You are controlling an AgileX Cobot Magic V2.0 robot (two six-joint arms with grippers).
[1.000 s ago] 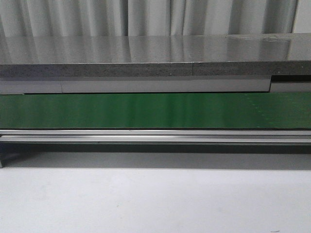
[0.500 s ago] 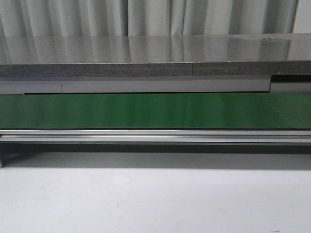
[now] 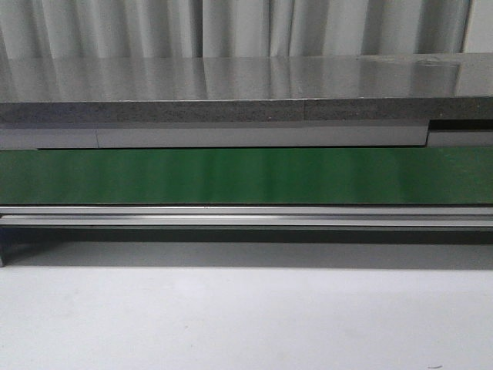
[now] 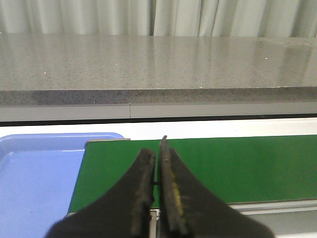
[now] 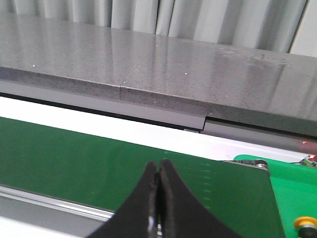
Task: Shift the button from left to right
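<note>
The button is not in view in any frame. The green conveyor belt [image 3: 246,176] runs across the front view with nothing on it. My left gripper [image 4: 157,148] is shut and empty, over the belt's left end [image 4: 237,163]. My right gripper [image 5: 159,166] is shut and empty, over the belt's right part [image 5: 74,158]. Neither gripper shows in the front view. A small round yellow part [image 5: 305,224], cut off by the frame edge, sits in a green tray beyond the belt's right end; I cannot tell what it is.
A blue tray [image 4: 29,178] lies just beyond the belt's left end. A grey stone counter [image 3: 246,81] runs behind the belt. A metal rail [image 3: 246,216] edges the belt's front, with the white table [image 3: 246,316] before it.
Faint dotted marks on the belt's right part one second ago no longer show in the front view. My right gripper, slightly open then, is now shut.
</note>
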